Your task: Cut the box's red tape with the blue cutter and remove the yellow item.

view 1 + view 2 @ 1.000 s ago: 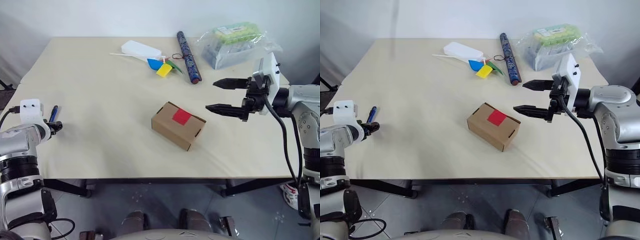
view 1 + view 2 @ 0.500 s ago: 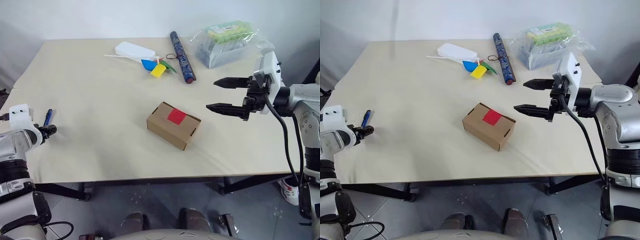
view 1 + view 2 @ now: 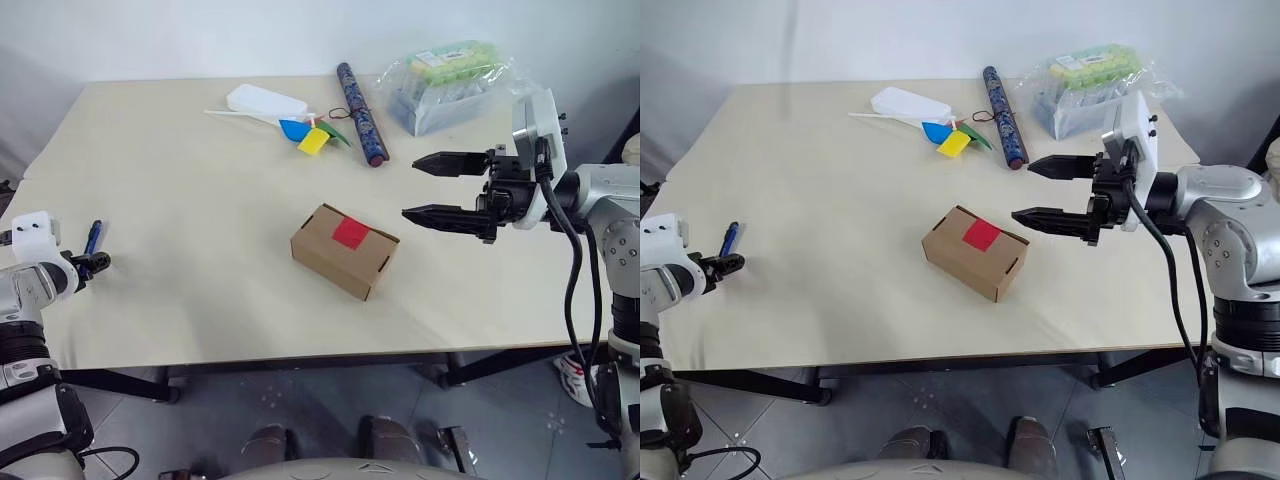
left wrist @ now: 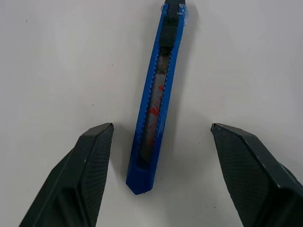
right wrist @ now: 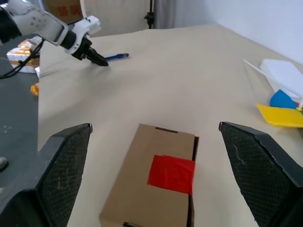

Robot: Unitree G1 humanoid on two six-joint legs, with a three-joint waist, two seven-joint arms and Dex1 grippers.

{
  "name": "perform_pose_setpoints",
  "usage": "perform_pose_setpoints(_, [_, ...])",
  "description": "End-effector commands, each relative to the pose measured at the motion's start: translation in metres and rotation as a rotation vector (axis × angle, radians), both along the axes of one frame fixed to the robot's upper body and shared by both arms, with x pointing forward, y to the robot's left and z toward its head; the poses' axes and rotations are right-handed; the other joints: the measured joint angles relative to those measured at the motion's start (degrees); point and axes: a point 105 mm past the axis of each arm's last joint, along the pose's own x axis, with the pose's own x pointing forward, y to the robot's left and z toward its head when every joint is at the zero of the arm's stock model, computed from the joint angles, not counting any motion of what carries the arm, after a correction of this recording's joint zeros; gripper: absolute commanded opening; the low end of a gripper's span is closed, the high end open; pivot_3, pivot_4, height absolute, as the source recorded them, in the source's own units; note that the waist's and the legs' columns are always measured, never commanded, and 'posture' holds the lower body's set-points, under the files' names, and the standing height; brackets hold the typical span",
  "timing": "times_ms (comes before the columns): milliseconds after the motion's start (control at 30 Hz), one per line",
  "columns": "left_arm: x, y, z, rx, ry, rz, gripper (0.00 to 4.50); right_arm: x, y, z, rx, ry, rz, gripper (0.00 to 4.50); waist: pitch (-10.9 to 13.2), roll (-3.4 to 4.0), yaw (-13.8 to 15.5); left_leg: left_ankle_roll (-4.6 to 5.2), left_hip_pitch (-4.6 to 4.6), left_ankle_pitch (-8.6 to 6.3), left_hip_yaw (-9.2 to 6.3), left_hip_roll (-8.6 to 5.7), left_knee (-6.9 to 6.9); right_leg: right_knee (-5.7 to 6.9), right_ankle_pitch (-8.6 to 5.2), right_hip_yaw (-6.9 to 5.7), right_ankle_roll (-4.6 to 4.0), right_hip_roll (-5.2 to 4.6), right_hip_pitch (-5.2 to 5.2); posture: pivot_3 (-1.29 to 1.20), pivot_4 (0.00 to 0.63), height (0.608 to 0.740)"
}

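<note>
The brown cardboard box (image 3: 343, 252) lies closed in the middle of the table, with the red tape (image 3: 351, 232) on its top face. Near the table's left edge lies the blue cutter (image 3: 94, 236). My left gripper (image 3: 99, 263) hovers at its near end, open. In the left wrist view the cutter (image 4: 156, 99) lies between the spread fingers (image 4: 90, 161), untouched. My right gripper (image 3: 410, 188) hangs open above the table just right of the box, pointing left at it, with the box (image 5: 156, 189) and tape (image 5: 171, 174) ahead of it. The yellow item is at the back of the table.
At the back of the table lie a long dark patterned tube (image 3: 359, 98), a clear bag of green-topped packs (image 3: 450, 82), a white flat piece (image 3: 265, 100) and small coloured paper pieces (image 3: 312, 135). The beige table (image 3: 200, 300) ends close to my left gripper.
The whole view has shifted a little. My right gripper has edged slightly left toward the box. My left gripper stays open at the cutter's end.
</note>
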Motion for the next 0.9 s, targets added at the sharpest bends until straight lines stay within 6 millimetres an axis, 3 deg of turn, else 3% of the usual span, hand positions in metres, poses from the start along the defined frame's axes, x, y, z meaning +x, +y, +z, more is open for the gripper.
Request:
perform_pose_setpoints(33, [-0.026,0.009,-0.04,-0.023,0.177,0.047,3.49,-0.012,0.004,0.02,0.019,-0.075,0.055,4.5,0.0,0.0,-0.29,0.01,0.0,-0.01,0.01,0.01,0.0,0.0,0.0,0.0,0.0,0.0,0.0,0.0,0.15,0.74])
perform_pose_setpoints(233, [-0.032,0.01,-0.045,-0.032,0.203,0.046,3.49,-0.016,0.015,0.032,0.059,-0.099,0.091,4.5,-0.06,0.13,-1.08,-0.01,0.1,-0.04,0.12,0.06,-0.13,0.02,0.0,0.07,0.0,0.0,-0.05,0.0,0.15,0.74])
perform_pose_setpoints(333, [-0.033,0.011,-0.046,-0.034,0.204,0.05,2.91,-0.015,0.015,0.032,0.057,-0.1,0.089,4.5,-0.06,0.13,-1.06,0.03,0.1,-0.08,0.15,0.09,-0.11,0.01,0.0,0.08,0.0,-0.03,-0.04,0.0,0.15,0.74])
perform_pose_setpoints(467, [-0.036,0.011,-0.047,-0.036,0.204,0.052,1.82,-0.013,0.014,0.031,0.046,-0.106,0.08,4.5,-0.06,0.13,-1.25,0.02,0.33,-0.1,0.44,0.11,-0.22,0.03,0.0,0.16,0.0,-0.04,-0.03,0.0,0.15,0.74])
perform_pose_setpoints(600, [-0.037,0.012,-0.047,-0.039,0.202,0.055,1.82,-0.011,0.013,0.032,0.038,-0.108,0.071,4.5,-0.08,0.17,-1.32,0.02,1.01,-0.12,1.0,0.23,-0.8,0.02,0.0,0.28,-0.02,-0.17,0.07,0.0,0.15,0.74])
perform_pose_setpoints(867, [-0.042,0.012,-0.049,-0.042,0.211,0.06,1.82,-0.008,0.009,0.032,0.016,-0.119,0.051,4.5,-0.08,0.17,-1.37,0.04,0.99,-0.18,1.12,0.29,-0.86,-0.03,0.01,0.34,-0.03,-0.18,-0.01,0.0,0.15,0.74])
perform_pose_setpoints(900, [-0.042,0.012,-0.049,-0.043,0.212,0.065,1.63,-0.008,0.009,0.032,0.016,-0.121,0.051,4.5,-0.08,0.18,-1.4,0.05,0.99,-0.18,1.12,0.29,-0.86,-0.03,0.01,0.33,-0.03,-0.18,-0.02,0.0,0.15,0.74])
